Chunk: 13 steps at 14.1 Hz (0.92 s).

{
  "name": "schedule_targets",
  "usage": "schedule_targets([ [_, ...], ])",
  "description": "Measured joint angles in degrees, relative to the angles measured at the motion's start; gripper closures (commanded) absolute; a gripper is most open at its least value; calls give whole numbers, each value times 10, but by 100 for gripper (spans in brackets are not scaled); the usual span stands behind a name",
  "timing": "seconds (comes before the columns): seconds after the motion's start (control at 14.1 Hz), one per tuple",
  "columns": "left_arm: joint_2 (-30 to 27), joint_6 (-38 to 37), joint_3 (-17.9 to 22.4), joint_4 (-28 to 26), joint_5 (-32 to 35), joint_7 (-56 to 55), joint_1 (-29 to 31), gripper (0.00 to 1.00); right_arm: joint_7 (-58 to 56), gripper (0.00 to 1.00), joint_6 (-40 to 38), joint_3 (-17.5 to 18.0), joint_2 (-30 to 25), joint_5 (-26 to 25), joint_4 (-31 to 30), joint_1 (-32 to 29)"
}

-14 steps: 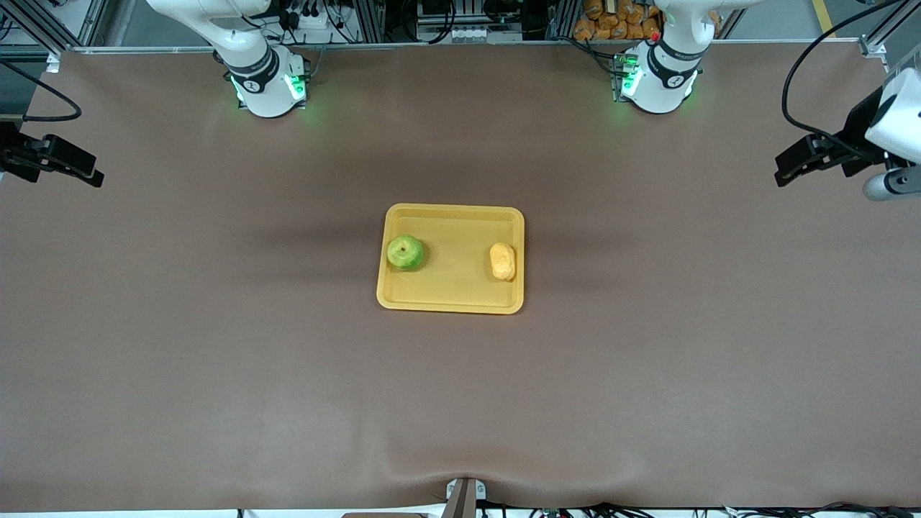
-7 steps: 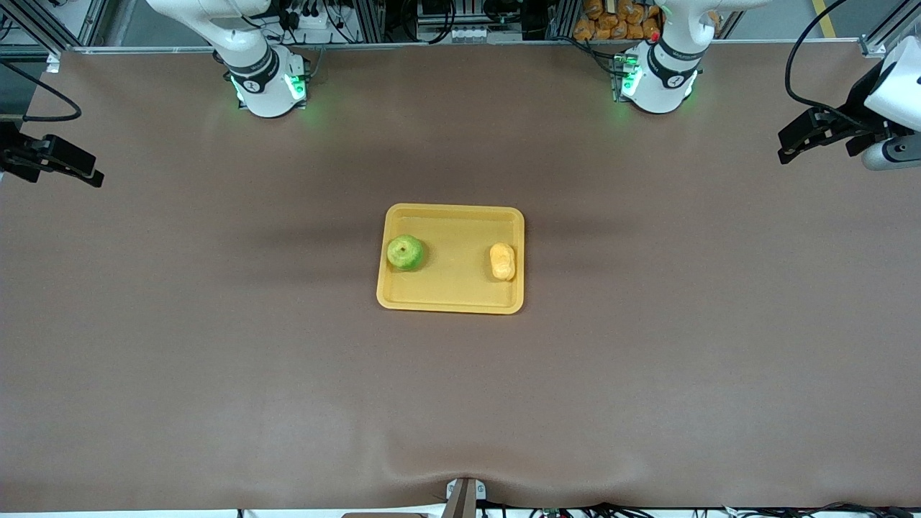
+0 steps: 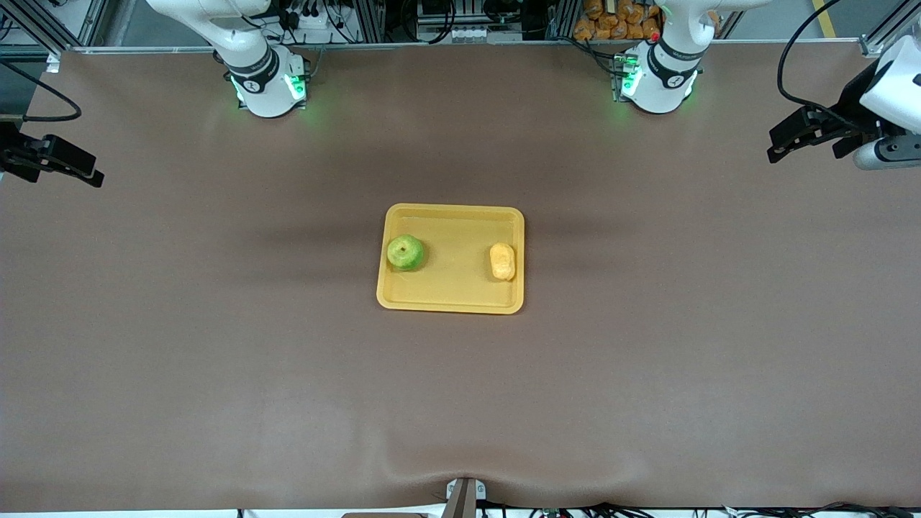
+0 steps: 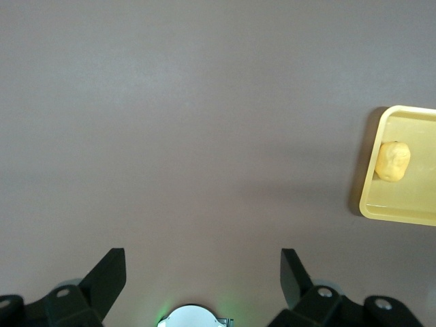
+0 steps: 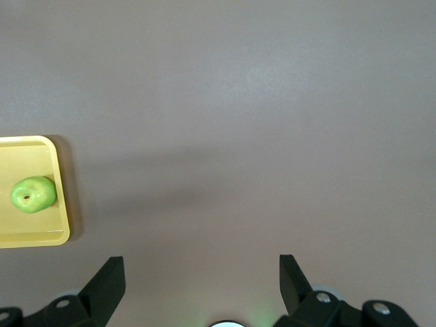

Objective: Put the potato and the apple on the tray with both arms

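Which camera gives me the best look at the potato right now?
The left wrist view: the potato shows largest there, lying on the tray. The front view shows it smaller, near the tray's end toward the left arm. The right wrist view misses it.

- Both arms are glossy white with black bands at the joints; each base glows with green lights.
- The left tool (image 3: 781, 143) is matte black, with a black cable looping above it and a grey cylinder beside it.
- The right tool (image 3: 92, 176) is black as well, also trailing a black cable.
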Motion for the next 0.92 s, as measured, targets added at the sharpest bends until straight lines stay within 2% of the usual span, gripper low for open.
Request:
schedule_targets([
  [0.36, -5, -16, 6, 21, 0, 0, 1, 0, 0, 0, 0, 0, 0, 0, 0, 0],
  [0.92, -5, -18, 12, 25, 0, 0, 3, 0, 0, 0, 0, 0, 0, 0, 0, 0],
])
